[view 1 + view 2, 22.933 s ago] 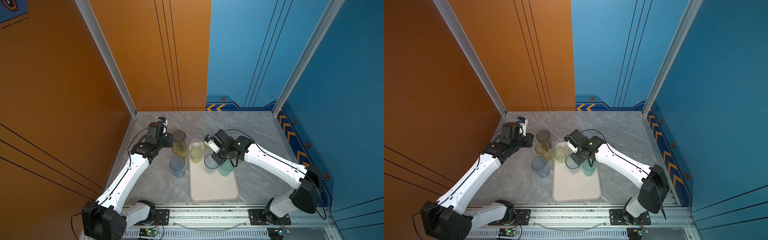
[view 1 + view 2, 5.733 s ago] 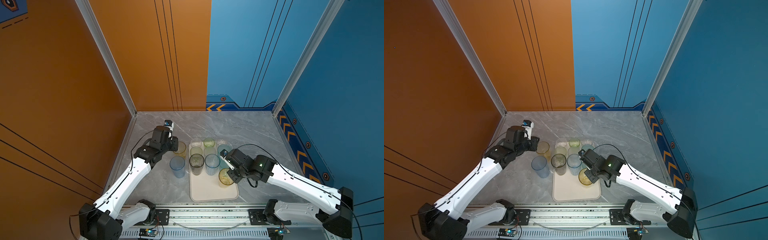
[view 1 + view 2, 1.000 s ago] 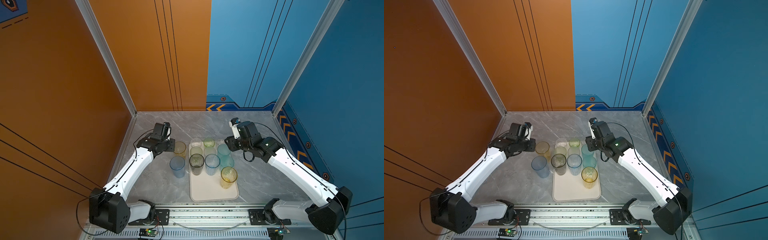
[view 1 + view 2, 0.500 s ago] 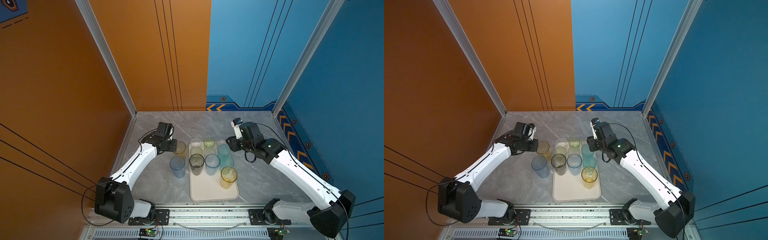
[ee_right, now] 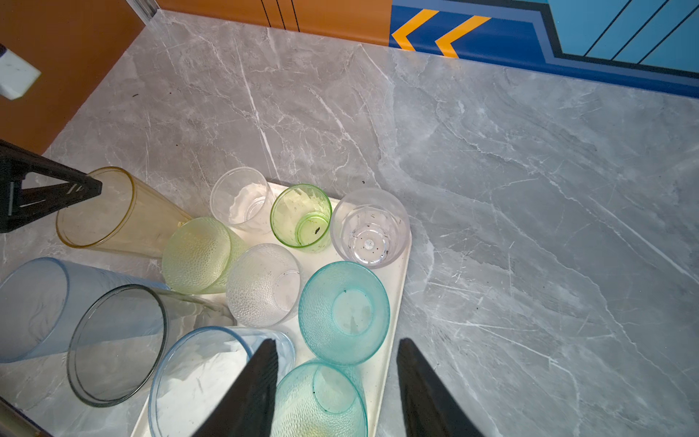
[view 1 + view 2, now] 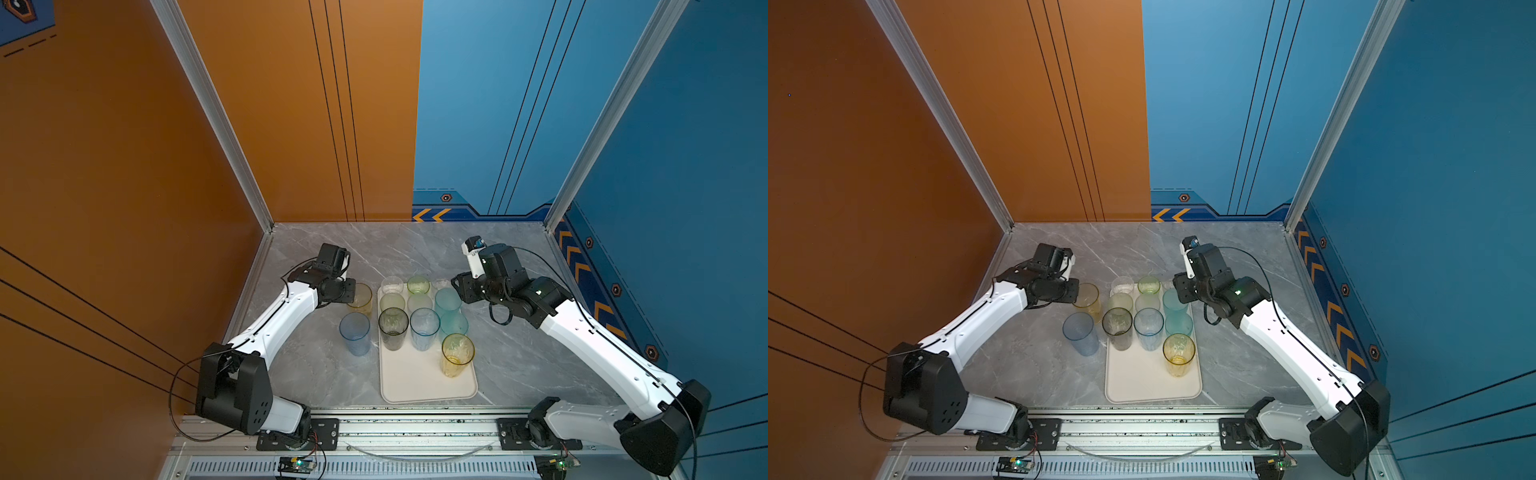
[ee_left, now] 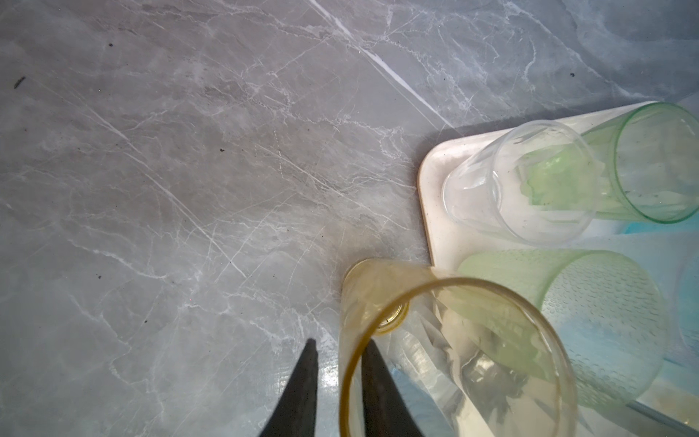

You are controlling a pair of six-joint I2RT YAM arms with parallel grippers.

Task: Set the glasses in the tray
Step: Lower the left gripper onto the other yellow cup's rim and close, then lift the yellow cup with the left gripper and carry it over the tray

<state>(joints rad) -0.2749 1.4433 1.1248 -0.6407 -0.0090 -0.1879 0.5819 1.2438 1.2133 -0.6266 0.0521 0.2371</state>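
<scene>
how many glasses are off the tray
2: a yellow glass by the tray's far left corner, left claw straddling its rim; a light blue glass nearer, also left of it.

Shows tray (image 6: 415, 386) w/ upright glasses (image 6: 424, 326), yellow glass (image 6: 363, 300) & blue glass (image 6: 354, 334) on table (image 6: 324, 374) just left of it, L gripper (image 6: 353, 291) at yellow glass rim
</scene>
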